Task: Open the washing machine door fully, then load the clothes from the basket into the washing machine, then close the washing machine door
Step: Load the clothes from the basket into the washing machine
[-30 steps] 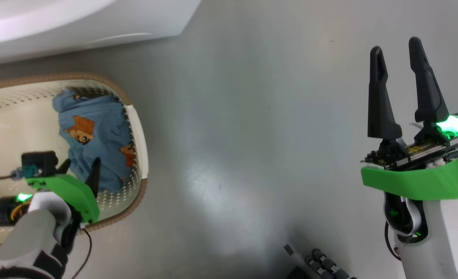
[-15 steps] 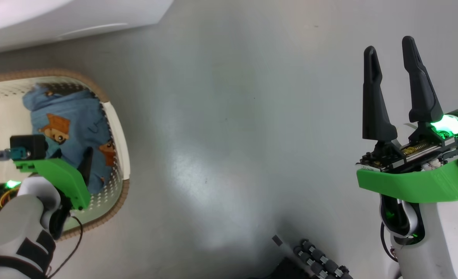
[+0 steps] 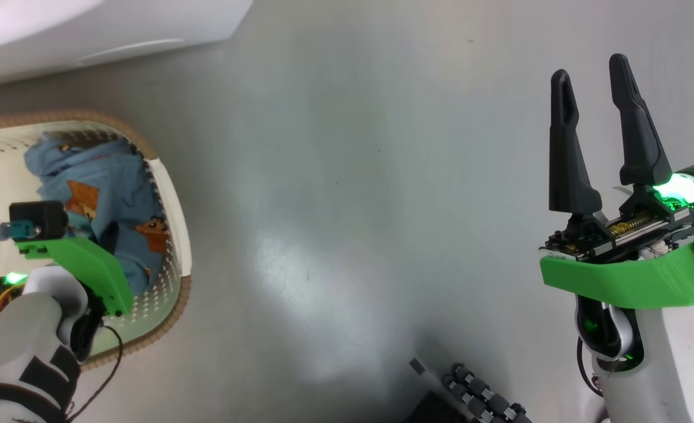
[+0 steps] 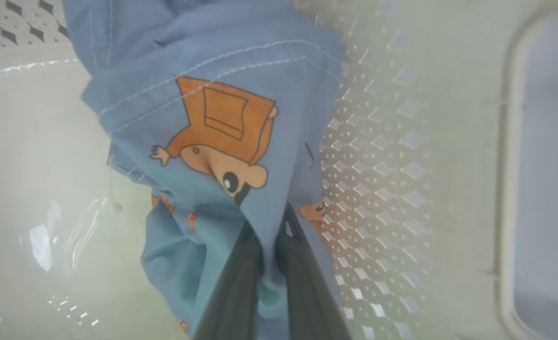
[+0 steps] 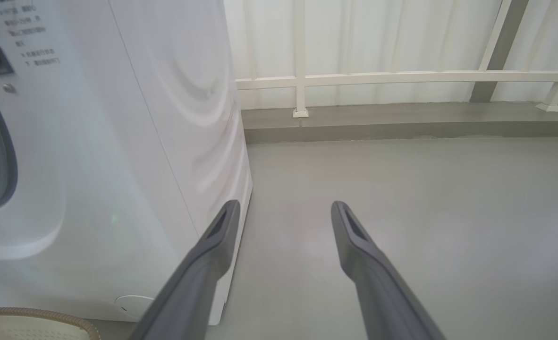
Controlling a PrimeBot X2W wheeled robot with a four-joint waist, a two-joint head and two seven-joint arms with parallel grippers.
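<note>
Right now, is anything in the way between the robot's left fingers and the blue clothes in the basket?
No, nothing visible is in the way. The left fingers are shut on a fold of the clothes, inside the basket, close to its perforated wall.

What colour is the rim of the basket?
Brown, woven-looking rim; the head view shows it best.

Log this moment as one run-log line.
step: load, grasp | left gripper: shut on clothes inside basket | right gripper: open, empty, above floor
</note>
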